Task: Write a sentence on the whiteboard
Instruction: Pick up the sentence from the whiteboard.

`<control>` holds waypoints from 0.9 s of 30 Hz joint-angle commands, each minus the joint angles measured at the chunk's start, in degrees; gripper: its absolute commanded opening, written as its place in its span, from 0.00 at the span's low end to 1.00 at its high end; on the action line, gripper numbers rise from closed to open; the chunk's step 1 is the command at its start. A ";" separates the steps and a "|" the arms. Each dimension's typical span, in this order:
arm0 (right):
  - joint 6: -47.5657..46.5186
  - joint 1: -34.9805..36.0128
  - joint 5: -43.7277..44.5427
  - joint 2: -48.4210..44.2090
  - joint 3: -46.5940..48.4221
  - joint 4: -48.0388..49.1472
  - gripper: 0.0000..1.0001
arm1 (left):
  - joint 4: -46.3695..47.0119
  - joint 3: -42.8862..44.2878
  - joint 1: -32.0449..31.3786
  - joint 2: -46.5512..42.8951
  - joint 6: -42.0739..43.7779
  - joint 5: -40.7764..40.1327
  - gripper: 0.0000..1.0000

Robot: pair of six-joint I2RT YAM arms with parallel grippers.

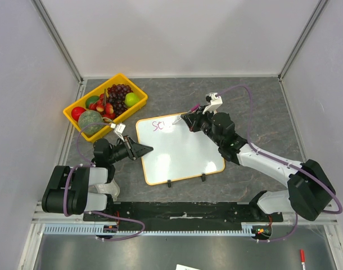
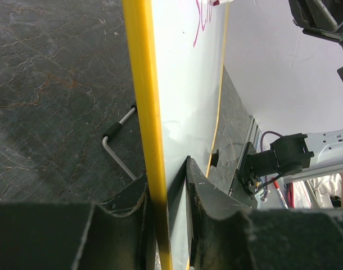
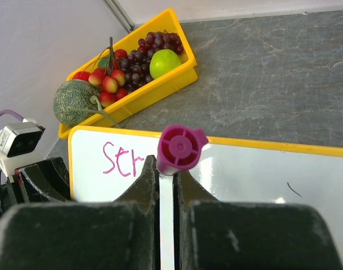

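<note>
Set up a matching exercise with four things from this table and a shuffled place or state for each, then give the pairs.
Things:
1. whiteboard
2. marker
3. melon
4. green apple

Places or states:
A. in the tray, beside the grapes
B. gripped in the right pincer
C. at the tray's near left end
D. edge clamped by the left pincer

Pairs: 1-D, 2-B, 3-C, 4-A
</note>
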 commanded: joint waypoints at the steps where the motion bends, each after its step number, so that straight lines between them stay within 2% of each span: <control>1: -0.01 -0.18 -0.38 -1.12 -1.77 0.13 0.00 | -0.97 0.79 -0.41 -0.39 3.88 -0.93 0.02; 27: 0.87 -0.88 2.08 1.16 3.85 0.31 0.00 | -0.98 0.70 -0.41 -0.39 3.96 -0.85 0.02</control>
